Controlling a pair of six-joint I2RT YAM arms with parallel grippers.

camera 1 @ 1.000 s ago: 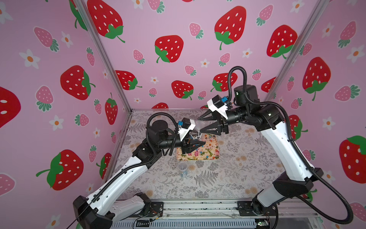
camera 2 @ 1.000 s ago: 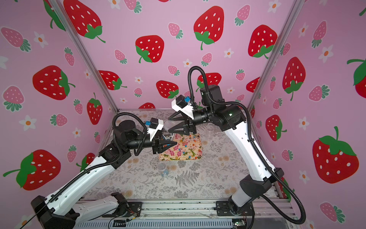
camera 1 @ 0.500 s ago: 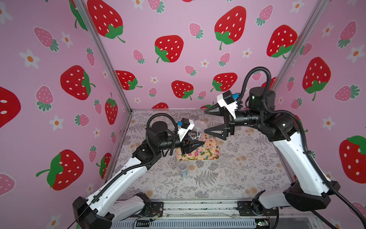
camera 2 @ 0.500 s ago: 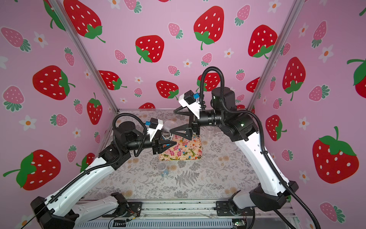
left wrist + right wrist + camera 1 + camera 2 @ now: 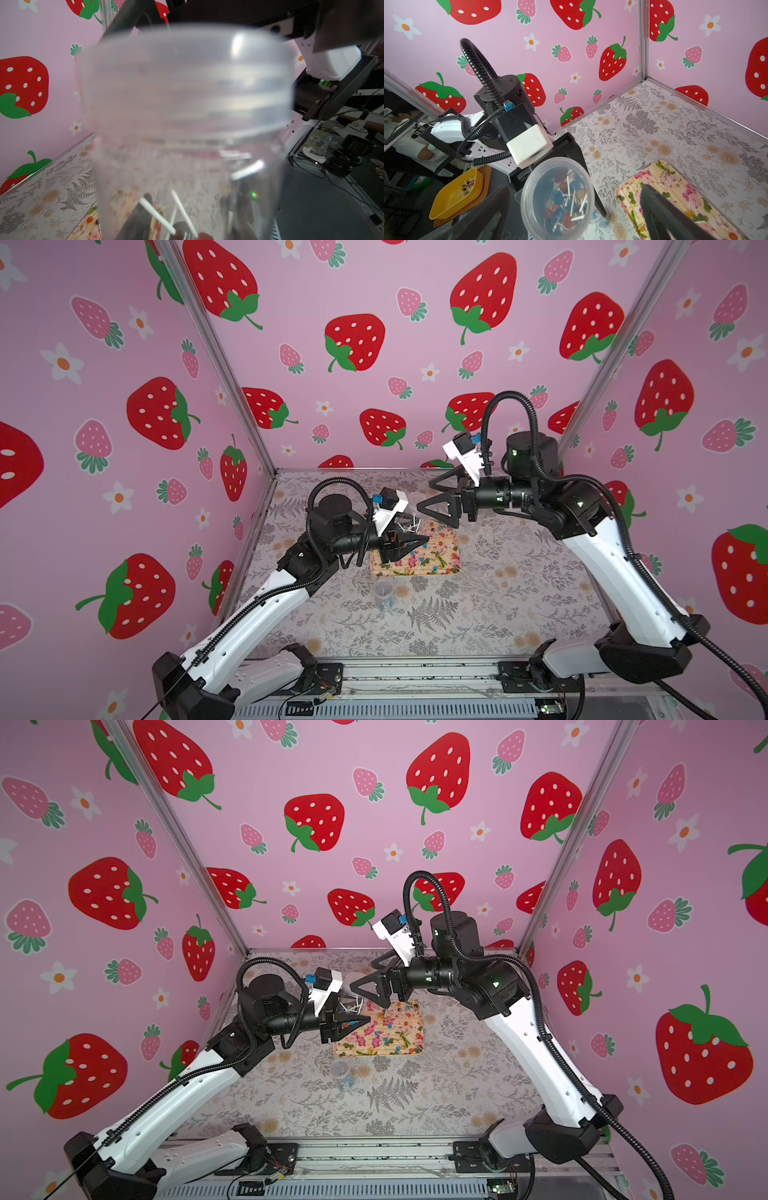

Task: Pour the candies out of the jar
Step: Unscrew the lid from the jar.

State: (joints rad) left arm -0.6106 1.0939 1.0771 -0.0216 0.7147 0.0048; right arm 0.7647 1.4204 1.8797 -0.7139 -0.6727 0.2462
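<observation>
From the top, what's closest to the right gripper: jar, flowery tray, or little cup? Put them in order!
From the right gripper:
1. jar, just beside its tips.
2. flowery tray, below, on the table.
3. little cup, nearer the front.

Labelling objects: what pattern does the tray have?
Cream tray with pink flowers and green leaves; shows best in the right wrist view.

Pink walls (image 5: 374, 281) with red strawberries and white flowers, grey fern print on the table cover (image 5: 457, 614) — cream tray (image 5: 399, 568) with pink blooms, clear jar (image 5: 533, 187), blue, red, orange candies (image 5: 558, 197), white sticks.
</observation>
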